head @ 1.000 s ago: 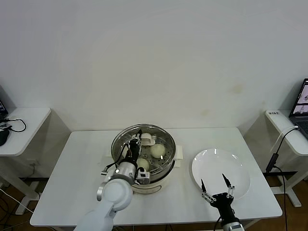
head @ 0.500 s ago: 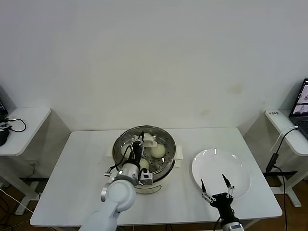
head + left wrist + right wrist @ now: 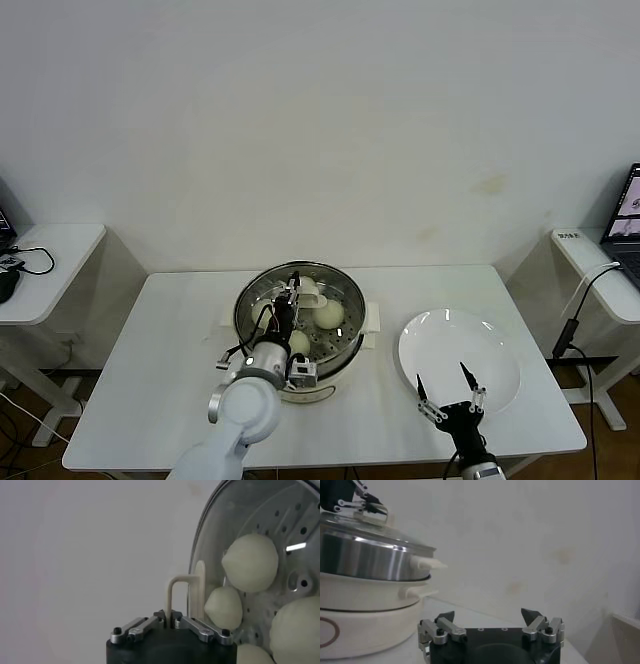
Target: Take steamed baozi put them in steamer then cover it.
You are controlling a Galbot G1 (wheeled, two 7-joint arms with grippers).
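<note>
**Glass cover seated on the steamer, left hand beginning to let go**

The cover (image 3: 297, 305) now lies flat on the steamer (image 3: 300, 375), its metal rim matching the steel basket all round. A second ago it was already in about the same place with the left hand at its handle; since then it has come down slightly and settled square over the pot. Through the glass the steamed baozi (image 3: 250, 562) show as pale buns on the perforated tray, so all of them appear to be inside already.

The left hand (image 3: 171, 616) is at the cover's cream handle (image 3: 182, 591). In the left wrist view its fingertips stand just beside the handle's thin loop, slightly parted rather than pinched hard; whether they still touch it cannot be told. That reads as a release just starting.

The right hand (image 3: 447, 385) waits spread wide, holding nothing, low at the near edge of the counter (image 3: 180, 330), over the near rim of the bare white plate (image 3: 495, 345).

With the buns in and the cover down, the task looks almost finished; what remains, by this judgement, is for the left hand to open clear and lift straight away without dragging the cover off centre.
</note>
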